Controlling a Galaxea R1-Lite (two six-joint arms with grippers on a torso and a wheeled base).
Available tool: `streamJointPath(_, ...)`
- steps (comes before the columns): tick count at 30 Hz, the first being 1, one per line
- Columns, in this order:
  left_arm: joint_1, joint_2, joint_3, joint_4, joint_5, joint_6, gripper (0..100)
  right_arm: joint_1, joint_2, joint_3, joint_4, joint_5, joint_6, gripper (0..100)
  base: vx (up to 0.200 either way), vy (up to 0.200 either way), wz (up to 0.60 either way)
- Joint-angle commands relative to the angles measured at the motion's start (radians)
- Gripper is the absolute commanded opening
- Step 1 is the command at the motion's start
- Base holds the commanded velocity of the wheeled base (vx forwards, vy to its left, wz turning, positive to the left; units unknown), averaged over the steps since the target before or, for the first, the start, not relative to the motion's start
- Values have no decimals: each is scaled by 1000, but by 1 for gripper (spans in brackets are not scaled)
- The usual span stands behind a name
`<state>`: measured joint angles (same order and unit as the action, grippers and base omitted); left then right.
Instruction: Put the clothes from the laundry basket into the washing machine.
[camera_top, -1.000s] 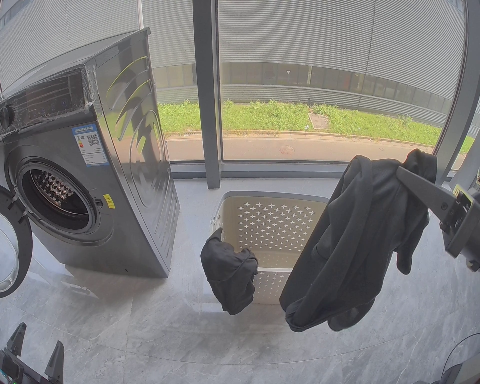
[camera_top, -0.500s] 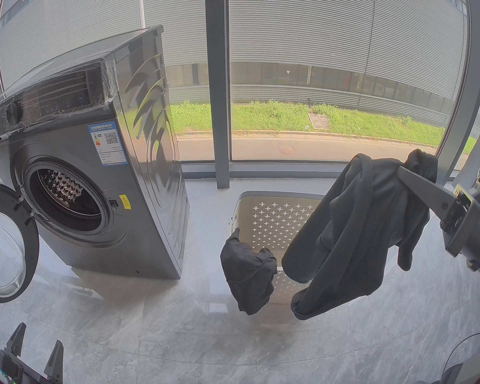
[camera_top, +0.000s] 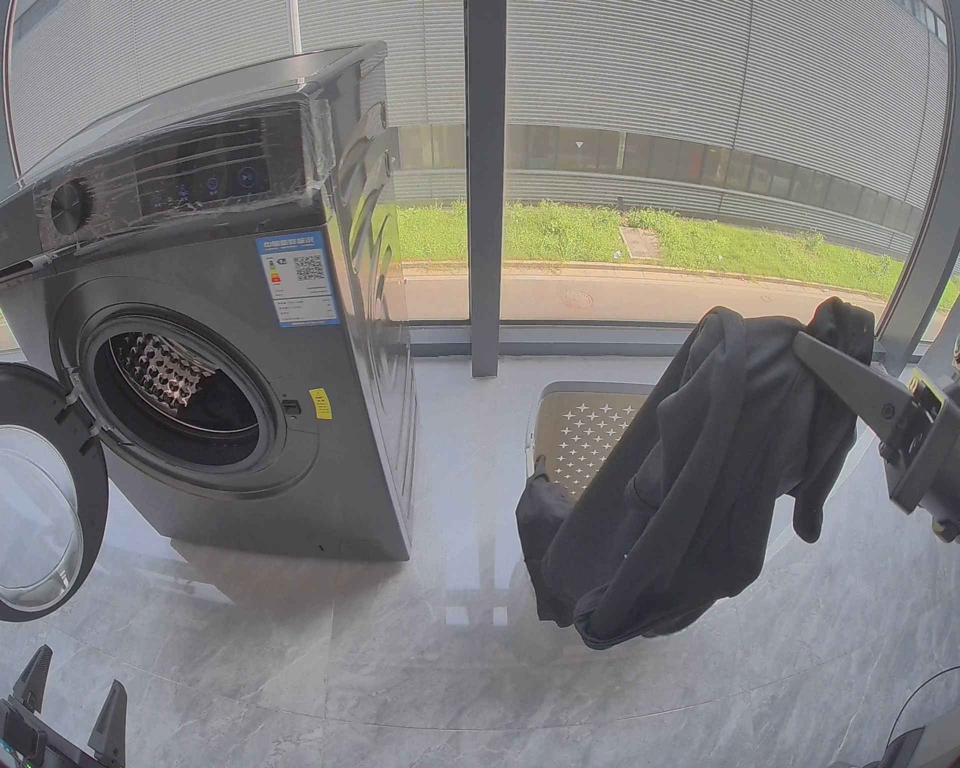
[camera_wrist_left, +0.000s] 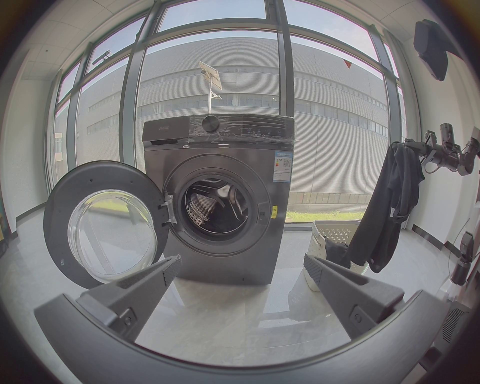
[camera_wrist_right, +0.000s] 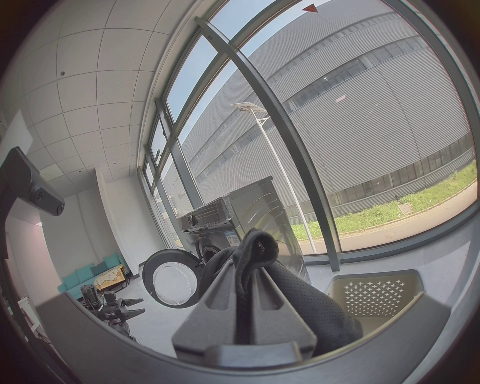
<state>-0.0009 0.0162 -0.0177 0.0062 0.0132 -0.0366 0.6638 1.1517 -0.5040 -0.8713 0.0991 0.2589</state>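
A black garment hangs in the air at the right, above the floor, with my right gripper shut on its top fold. Behind it the beige laundry basket stands on the floor, a second dark cloth draped over its near rim. The grey washing machine stands at the left with its round door swung open and the drum showing. My left gripper is low at the near left, open and holding nothing.
Tall windows and a grey pillar stand behind the basket. Pale marble floor stretches between me and the machine. The open door juts out to the machine's left.
The whole head view has shifted: machine and basket now sit farther right in the picture, so the camera has moved left. The held garment's lower end swung a little; the grippers moved left with the camera.
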Motion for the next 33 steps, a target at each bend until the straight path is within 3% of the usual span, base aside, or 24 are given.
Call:
streamJointPath(1, 1, -16, 16, 0, 1, 0, 100, 2, 2, -1, 0, 2, 0, 0, 0, 200, 0)
streamJointPath(11, 1, -16, 16, 0, 1, 0, 100, 2, -1, 1, 0, 4, -1, 0, 0, 20, 0)
streamJointPath(23, -1, -16, 16, 0, 1, -2, 100, 0, 0, 2, 0, 4, -1, 0, -200, 0, 0)
streamJointPath(29, -1, -16, 16, 0, 1, 0, 100, 2, 2, 2, 0, 4, -1, 0, 0, 0, 0)
streamJointPath(33, -1, -16, 16, 0, 1, 0, 100, 2, 3, 4, 2, 5, -1, 0, 0, 200, 0)
